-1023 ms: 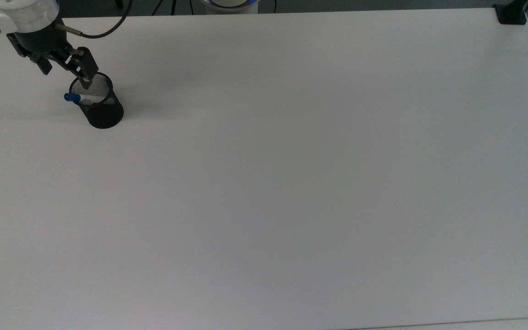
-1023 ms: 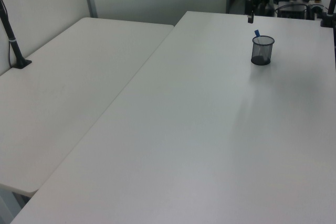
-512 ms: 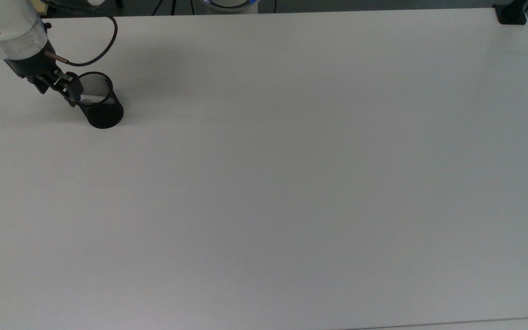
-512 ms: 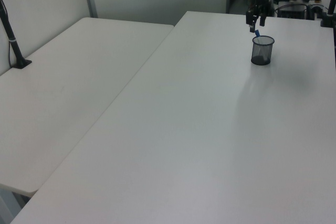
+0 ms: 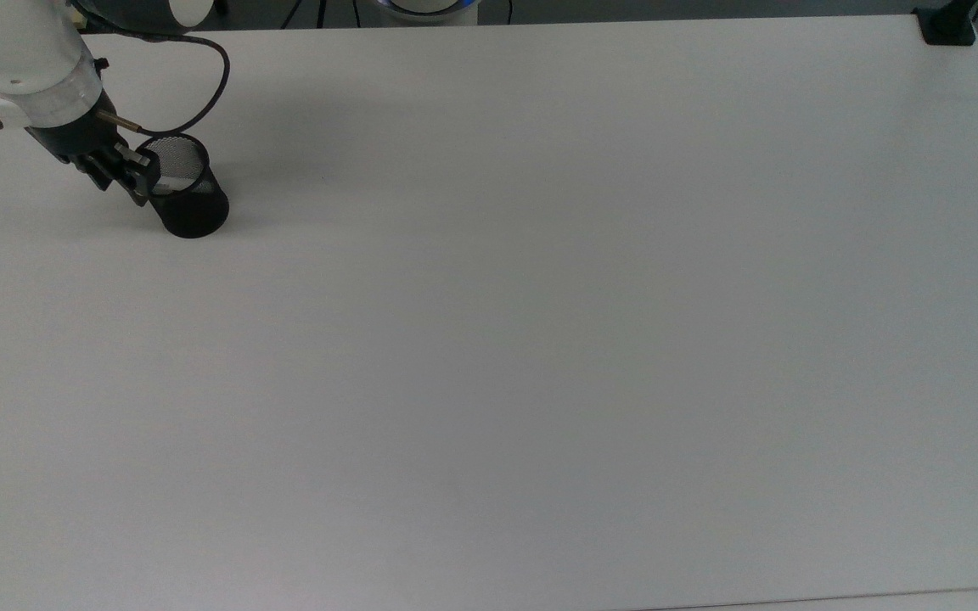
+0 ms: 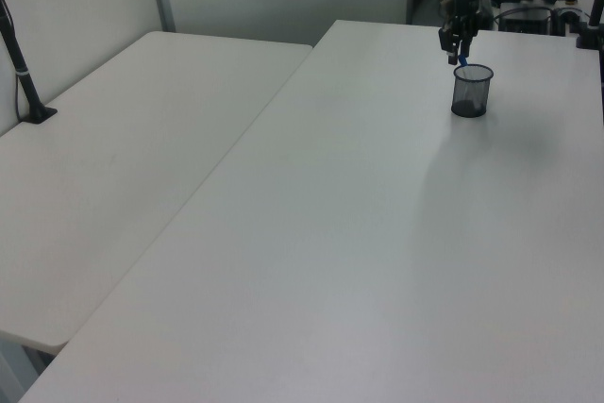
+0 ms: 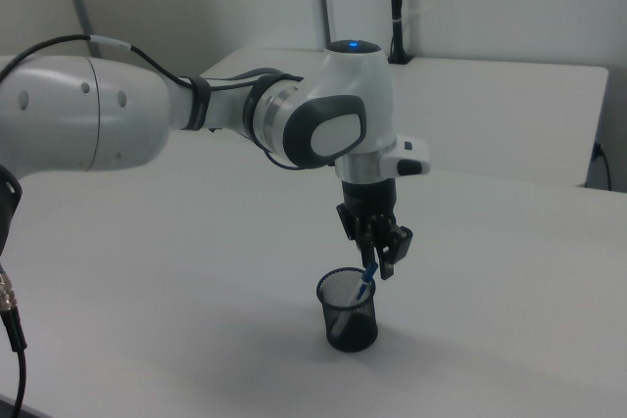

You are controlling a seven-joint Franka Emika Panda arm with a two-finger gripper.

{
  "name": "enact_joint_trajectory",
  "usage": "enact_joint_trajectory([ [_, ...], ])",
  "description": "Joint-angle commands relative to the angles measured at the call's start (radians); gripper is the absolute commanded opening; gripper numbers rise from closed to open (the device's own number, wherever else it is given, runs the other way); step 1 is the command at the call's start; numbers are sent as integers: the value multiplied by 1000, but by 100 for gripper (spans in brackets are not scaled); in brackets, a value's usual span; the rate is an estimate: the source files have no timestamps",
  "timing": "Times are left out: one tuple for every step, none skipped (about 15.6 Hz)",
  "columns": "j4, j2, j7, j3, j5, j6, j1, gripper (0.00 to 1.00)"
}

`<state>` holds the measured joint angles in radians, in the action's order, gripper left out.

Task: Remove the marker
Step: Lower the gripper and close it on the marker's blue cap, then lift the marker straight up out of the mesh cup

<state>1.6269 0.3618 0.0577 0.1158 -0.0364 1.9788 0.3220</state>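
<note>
Fingers of our gripper (image 7: 376, 263) hang right at the blue cap of the marker (image 7: 365, 285), but we cannot tell whether they are closed on it. Just below the gripper, the marker stands inside the black mesh cup (image 7: 350, 316) and leans against the rim, cap end up and tilted toward the fingers. Its long axis runs steeply upward, so we judge the coming move must pull up along this axis, without dragging the cup across the white table (image 5: 540, 339).

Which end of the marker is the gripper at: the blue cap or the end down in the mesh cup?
The blue cap end. The gripper sits at the cap of the marker, which sticks up above the rim of the mesh cup; the other end is down inside.
</note>
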Motion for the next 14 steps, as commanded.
enact_joint_trajectory([
  [-2,-9,-9,-2,15,-3,-9,33],
  [-2,-11,-10,-2,15,-3,-11,30],
  [-2,-12,-9,-2,15,-5,-11,26],
  [-2,-14,-9,-2,16,-5,-11,23],
  [-2,-17,-9,-1,24,-6,-11,20],
  [-2,-18,-9,-1,30,-6,-11,18],
  [-1,-24,-7,-1,33,-8,-11,17],
  [-2,-27,-7,-2,36,-11,-11,16],
  [-2,-35,-6,-1,43,-17,-11,15],
  [-2,-40,-4,-2,49,-20,-11,14],
  [-2,-47,-2,-1,50,-20,-11,13],
  [-2,-52,-2,-2,50,-23,-11,13],
  [-4,-55,-4,-2,53,-27,-11,13],
  [-7,-69,-4,-2,65,-32,-11,13],
])
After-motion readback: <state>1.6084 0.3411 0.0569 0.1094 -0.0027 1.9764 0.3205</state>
